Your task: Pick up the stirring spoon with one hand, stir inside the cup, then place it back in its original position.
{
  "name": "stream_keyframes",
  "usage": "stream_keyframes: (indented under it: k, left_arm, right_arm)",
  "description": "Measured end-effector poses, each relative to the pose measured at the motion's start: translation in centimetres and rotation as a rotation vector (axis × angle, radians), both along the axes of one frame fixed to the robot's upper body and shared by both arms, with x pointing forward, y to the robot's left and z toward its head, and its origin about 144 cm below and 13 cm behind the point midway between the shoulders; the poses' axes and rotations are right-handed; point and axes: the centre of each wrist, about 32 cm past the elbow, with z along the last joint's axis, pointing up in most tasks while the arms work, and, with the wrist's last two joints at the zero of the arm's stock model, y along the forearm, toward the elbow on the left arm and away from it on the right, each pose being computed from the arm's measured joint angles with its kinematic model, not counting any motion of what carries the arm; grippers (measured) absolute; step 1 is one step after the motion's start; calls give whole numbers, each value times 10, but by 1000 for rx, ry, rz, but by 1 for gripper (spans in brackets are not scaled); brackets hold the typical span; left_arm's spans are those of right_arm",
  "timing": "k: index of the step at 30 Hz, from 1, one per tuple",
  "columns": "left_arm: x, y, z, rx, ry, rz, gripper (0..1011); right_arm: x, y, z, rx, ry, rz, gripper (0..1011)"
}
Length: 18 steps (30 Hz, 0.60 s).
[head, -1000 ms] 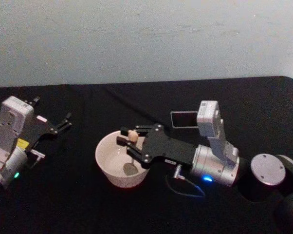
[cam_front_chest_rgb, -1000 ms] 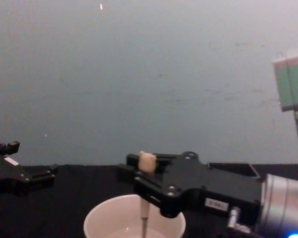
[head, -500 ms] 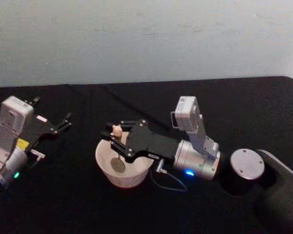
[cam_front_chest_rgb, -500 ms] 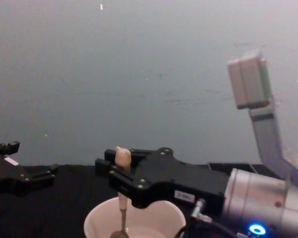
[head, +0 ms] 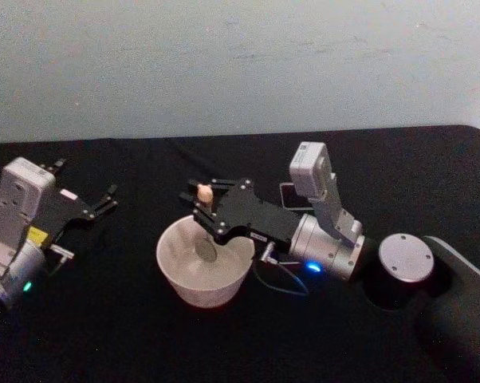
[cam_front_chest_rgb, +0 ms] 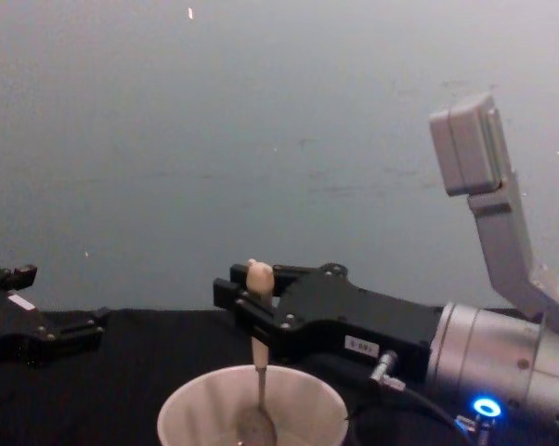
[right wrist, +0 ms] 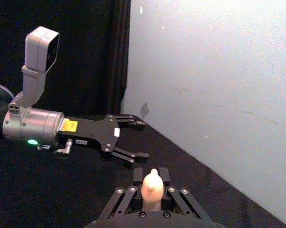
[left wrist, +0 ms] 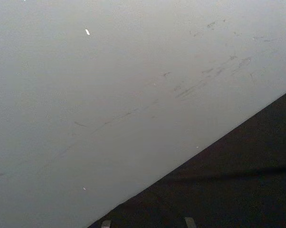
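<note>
The right gripper is clamped on the cream handle of the stirring spoon at the centre of the head view, the bear head above its fingers. The spoon's metal bowl sits inside the cup. The dark holder stands behind the gripper's body. At mid-left, the left gripper rests with its jaws spread.

Looks like a bare robot lab: a desk draped in black cloth, with a plain, scuffed pale wall at 12 o'clock.
</note>
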Motion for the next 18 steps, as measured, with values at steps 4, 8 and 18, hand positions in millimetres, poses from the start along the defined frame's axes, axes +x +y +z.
stream_keyframes:
  k: [4,8,18]
  left_arm:
    - [0,0,0,0,0,0,1001]
    - [0,0,0,0,0,0,1001]
    - [0,0,0,0,0,0,1001]
  right_arm:
    - [0,-3,0,-1,-1,-9,207]
    - [1,-8,0,-1,-1,-22,207]
    - [-1,-15,0,-6,2,-32,207]
